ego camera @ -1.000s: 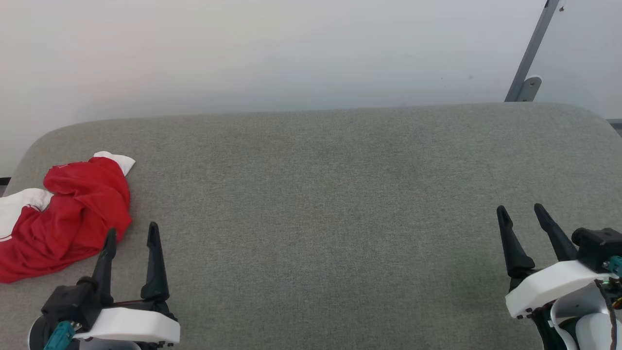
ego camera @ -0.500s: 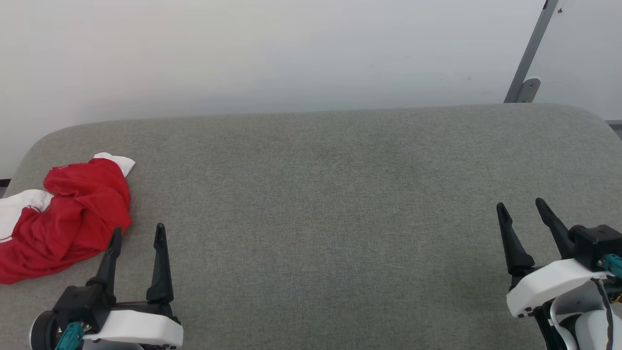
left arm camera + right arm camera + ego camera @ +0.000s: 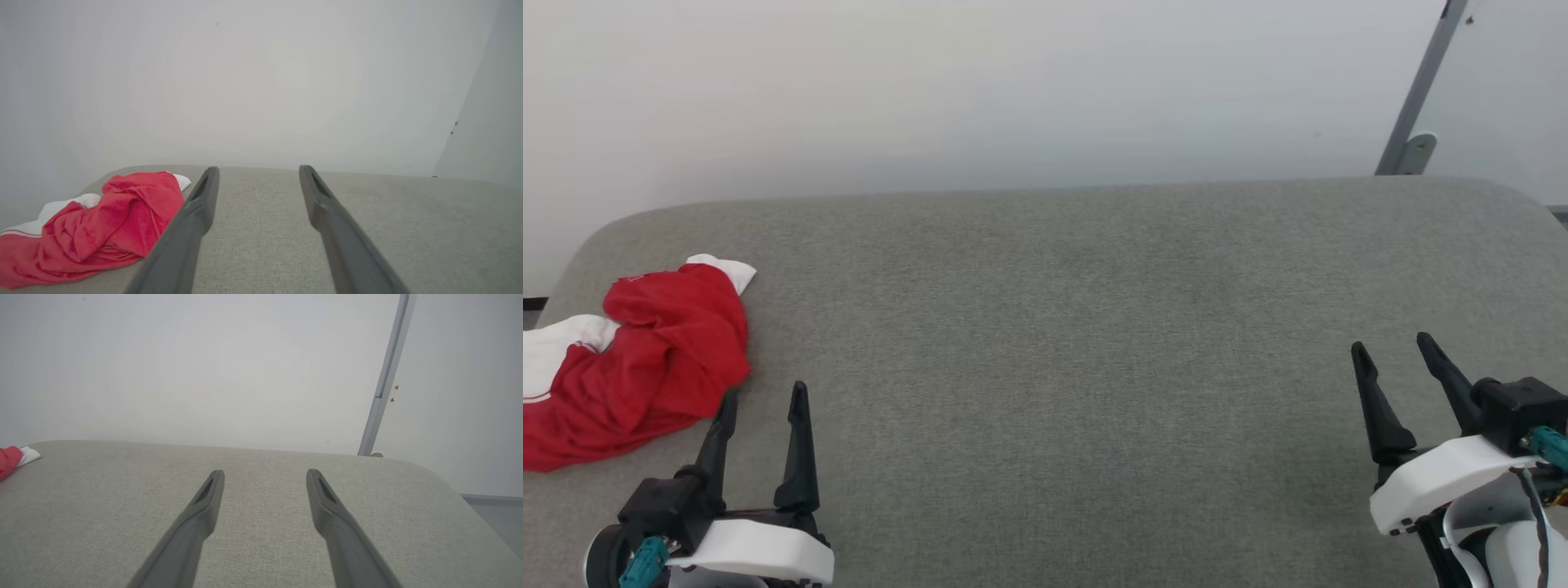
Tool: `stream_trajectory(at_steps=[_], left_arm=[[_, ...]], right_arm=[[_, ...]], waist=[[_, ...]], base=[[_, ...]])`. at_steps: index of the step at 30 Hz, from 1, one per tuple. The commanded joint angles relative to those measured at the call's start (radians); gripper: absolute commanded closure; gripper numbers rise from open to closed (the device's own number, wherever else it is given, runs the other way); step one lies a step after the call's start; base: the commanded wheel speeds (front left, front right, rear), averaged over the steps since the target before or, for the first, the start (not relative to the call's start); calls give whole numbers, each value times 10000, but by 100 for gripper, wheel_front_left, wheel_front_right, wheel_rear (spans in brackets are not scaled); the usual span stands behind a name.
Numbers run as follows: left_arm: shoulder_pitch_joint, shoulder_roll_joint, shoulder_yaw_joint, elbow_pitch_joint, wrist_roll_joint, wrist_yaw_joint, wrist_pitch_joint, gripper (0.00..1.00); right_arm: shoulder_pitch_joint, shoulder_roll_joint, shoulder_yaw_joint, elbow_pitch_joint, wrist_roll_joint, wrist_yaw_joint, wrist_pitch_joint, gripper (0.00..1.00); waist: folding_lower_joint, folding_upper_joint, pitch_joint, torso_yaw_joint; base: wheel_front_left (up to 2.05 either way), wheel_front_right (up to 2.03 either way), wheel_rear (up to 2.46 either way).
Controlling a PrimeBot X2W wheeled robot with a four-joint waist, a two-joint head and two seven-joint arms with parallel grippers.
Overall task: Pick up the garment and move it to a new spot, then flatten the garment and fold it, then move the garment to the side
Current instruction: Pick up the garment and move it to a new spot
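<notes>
Leftward of centre, my left gripper (image 3: 764, 389) has hardly moved. Its outer finger, which overlapped the hem of the shirt (image 3: 654, 359) a second ago, still just overlaps it. The whole head view has nudged a little. My right gripper (image 3: 1390, 343) has hardly budged. Both grippers stand wide, with nothing between their fingers.

The shirt lies crumpled in a heap at the left end of the grey padded top (image 3: 1054, 327), its red body bunched and white sleeve cloth showing at the left and at the back. In the left wrist view it sits to the left of my fingers, not between them.

By my reading, nothing of the job is done yet. The shirt is neither lifted nor spread out. Picking it up, carrying it to the open middle, flattening, folding and setting it aside all remain.
</notes>
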State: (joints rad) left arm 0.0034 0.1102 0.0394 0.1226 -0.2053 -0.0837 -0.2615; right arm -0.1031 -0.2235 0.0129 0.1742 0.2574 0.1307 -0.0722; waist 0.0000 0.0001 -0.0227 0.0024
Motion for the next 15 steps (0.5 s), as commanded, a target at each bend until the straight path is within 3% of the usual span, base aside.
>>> stream_trajectory(at_steps=[1, 7, 15], left_arm=[[-164, 65, 78, 107, -92, 26, -45, 0], [-207, 124, 193, 316, -190, 154, 29, 0], [-294, 258, 318, 406, -265, 404, 240, 0]], right_arm=[[-72, -23, 160, -46, 84, 0, 49, 0], [-173, -157, 693, -126, 266, 0, 151, 0], [-364, -390, 1357, -108, 496, 0, 225, 0]], waist=[[0, -1, -12, 138], [0, -1, -23, 619], [0, -1, -60, 1773]], base=[[0, 0, 0], [0, 0, 0], [0, 0, 0]])
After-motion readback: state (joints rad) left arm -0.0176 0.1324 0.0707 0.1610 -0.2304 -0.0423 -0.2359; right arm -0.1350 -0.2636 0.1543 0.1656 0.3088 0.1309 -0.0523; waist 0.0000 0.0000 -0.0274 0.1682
